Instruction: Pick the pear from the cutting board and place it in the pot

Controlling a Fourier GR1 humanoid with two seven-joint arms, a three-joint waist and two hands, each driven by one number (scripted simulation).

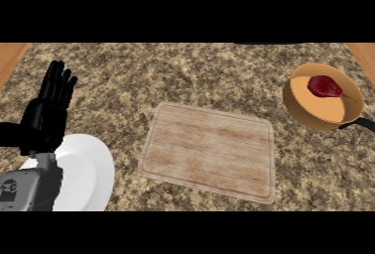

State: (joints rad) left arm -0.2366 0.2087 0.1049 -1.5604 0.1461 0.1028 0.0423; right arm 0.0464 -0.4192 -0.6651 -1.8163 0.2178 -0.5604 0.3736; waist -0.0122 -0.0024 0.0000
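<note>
While the pear (324, 86) already sits inside the pot (302, 113) at the far right of the surface (183, 74), off the cutting board (209, 151), the left hand (44, 124) rests well apart at the left edge, fingers (58, 87) straight and released, holding nothing; the right hand is unseen.

White plate (88, 171) sat at my lower left, round, lying flat on the counter (190, 74). Counter top was speckled brown-and-tan stone, filling nearly all I saw. Plain orange-brown wood strip (10, 55) cut the top left corner; a matching strip (362, 53) cut the top right corner. Plate well apart from both strips, its lower edge ran out of my view.
</note>
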